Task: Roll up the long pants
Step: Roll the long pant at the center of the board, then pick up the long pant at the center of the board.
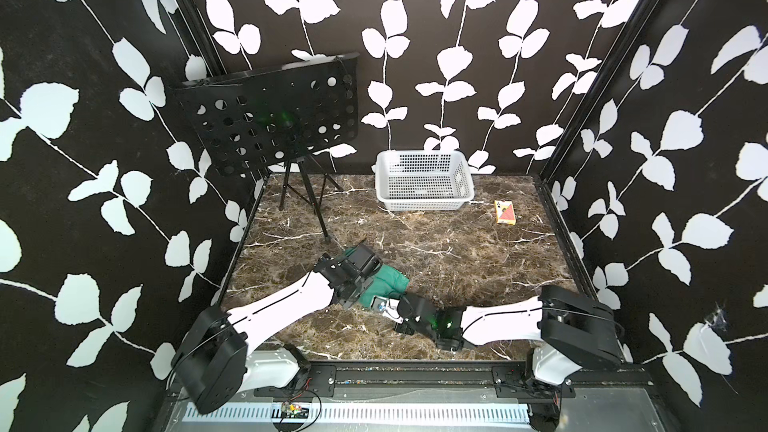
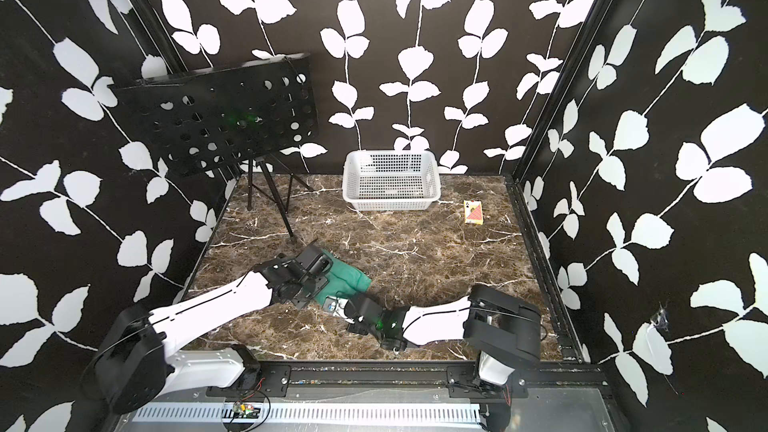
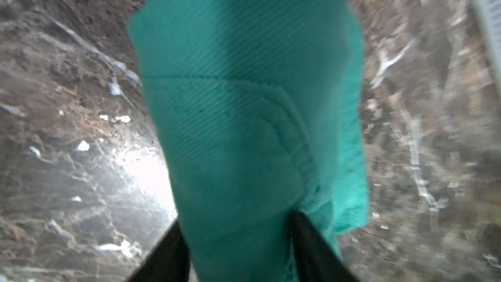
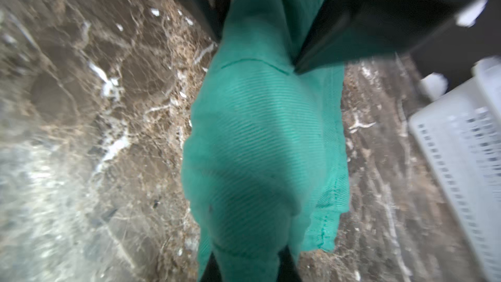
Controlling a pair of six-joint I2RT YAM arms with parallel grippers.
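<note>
In both top views the long pants (image 1: pixel 388 284) (image 2: pixel 351 280) are seen as a short teal bundle on the table (image 1: pixel 457 251), just to the 8 o'clock side of its middle. The left end effector (image 1: pixel 363 284) is lowered onto the bundle from 7 o'clock. The right end effector (image 1: pixel 384 306) is brought to the bundle's near end from 4 o'clock. A white basket (image 1: pixel 424 201) is set at 12 o'clock.

In the left wrist view, the left end effector (image 3: pixel 235 229) is shown spread wide, with the rolled cloth (image 3: pixel 244 104) lying between its black fingers (image 3: pixel 306 240).

In the right wrist view, the right end effector (image 4: pixel 249 261) is seen drawn close together, and the end of the pants (image 4: pixel 260 145) is pinched between its fingers (image 4: pixel 288 265). The left end effector's fingers are seen flanking the far end.
</note>
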